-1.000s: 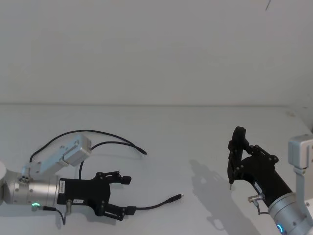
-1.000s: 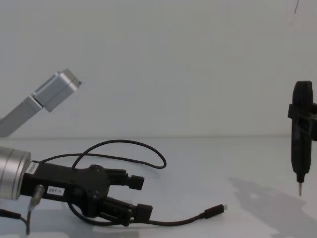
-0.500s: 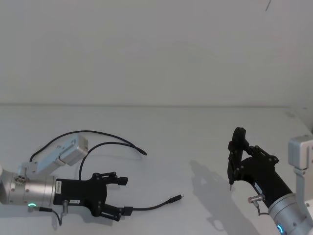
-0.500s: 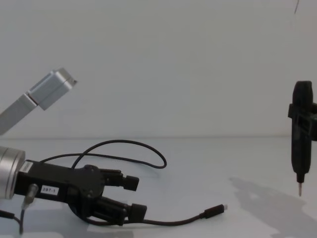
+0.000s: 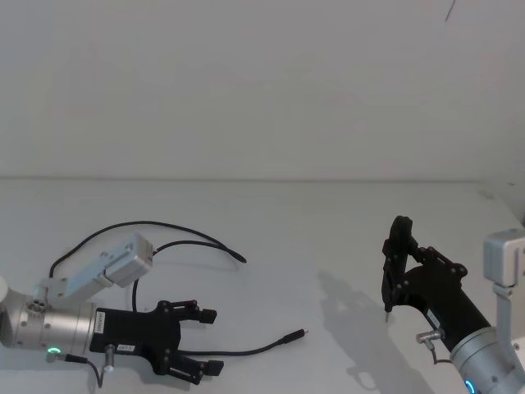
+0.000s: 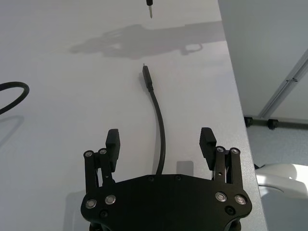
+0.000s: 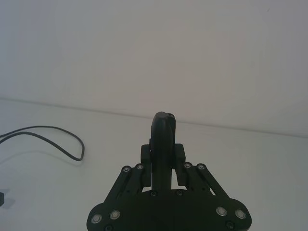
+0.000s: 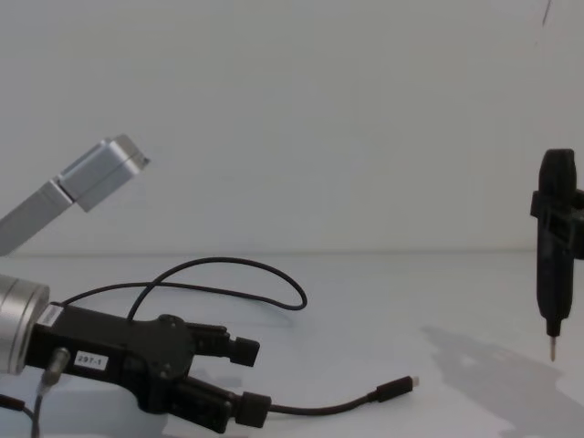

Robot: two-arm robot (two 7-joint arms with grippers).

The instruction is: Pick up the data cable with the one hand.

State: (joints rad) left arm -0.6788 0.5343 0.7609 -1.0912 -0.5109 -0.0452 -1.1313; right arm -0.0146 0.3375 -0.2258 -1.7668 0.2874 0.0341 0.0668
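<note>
White table (image 5: 328,222) bears the data cable (image 6: 162,132) in loose loops; its plug end runs between the left hand (image 5: 210,341)'s wide-spread fingers (image 6: 112,139), ungripped; that hand has drawn back along the cable; well right of the cable, the right hand (image 5: 402,275) clamps a pen-shaped tool (image 8: 555,246).

Lighting log, as I read it from my desk.
1. Overall: bright and even; white table (image 5: 271,246) and wall (image 5: 262,82), no glare that I can find.
2. Source: off beyond the right claw (image 5: 395,275), judging by item 3.
3. Main shadow: soft grey, cast by that claw and its pen-shaped tool (image 8: 557,246); it lies between it and the left claw (image 5: 212,341), well ahead of the left claw's spread jaws.
4. Minor shadow: faint patch just under the left claw.
5. Green glow (image 5: 53,353): small, behind the left claw.
</note>
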